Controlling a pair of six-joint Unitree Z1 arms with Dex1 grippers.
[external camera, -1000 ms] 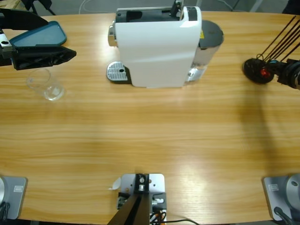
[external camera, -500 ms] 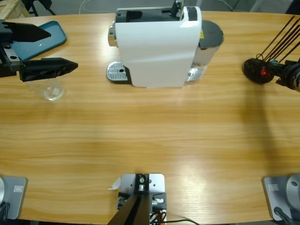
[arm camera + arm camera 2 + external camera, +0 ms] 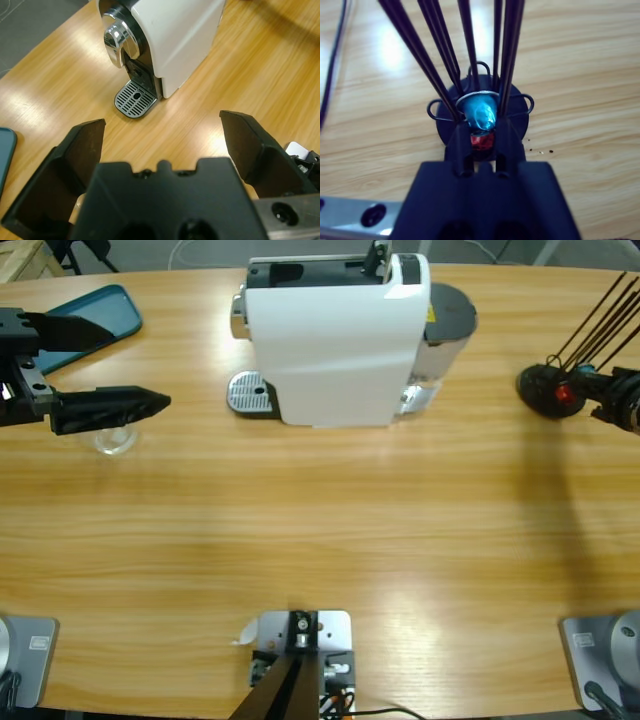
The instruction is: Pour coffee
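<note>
My left gripper (image 3: 139, 365) hovers open at the table's left end. Its nearer jaw lies over a clear glass (image 3: 115, 441), of which only the base shows. No coffee can be made out in it. Along the left wrist view, my left gripper (image 3: 162, 122) points at the white coffee machine (image 3: 170, 35) and its grated drip tray (image 3: 134, 98). In the high view the coffee machine (image 3: 335, 340) stands at the back middle. At the right edge, my right gripper (image 3: 600, 398) is shut, with its tips at a black capsule holder (image 3: 545, 390).
A blue flat case (image 3: 95, 318) lies behind the left gripper. The right wrist view shows a blue capsule (image 3: 480, 112) between the right gripper's tips, over a red capsule (image 3: 480, 141) in the holder. Thin black rods (image 3: 600, 320) slant up from it.
The left gripper has come down a little, now covering most of the glass. The glass and the right arm have not moved.
</note>
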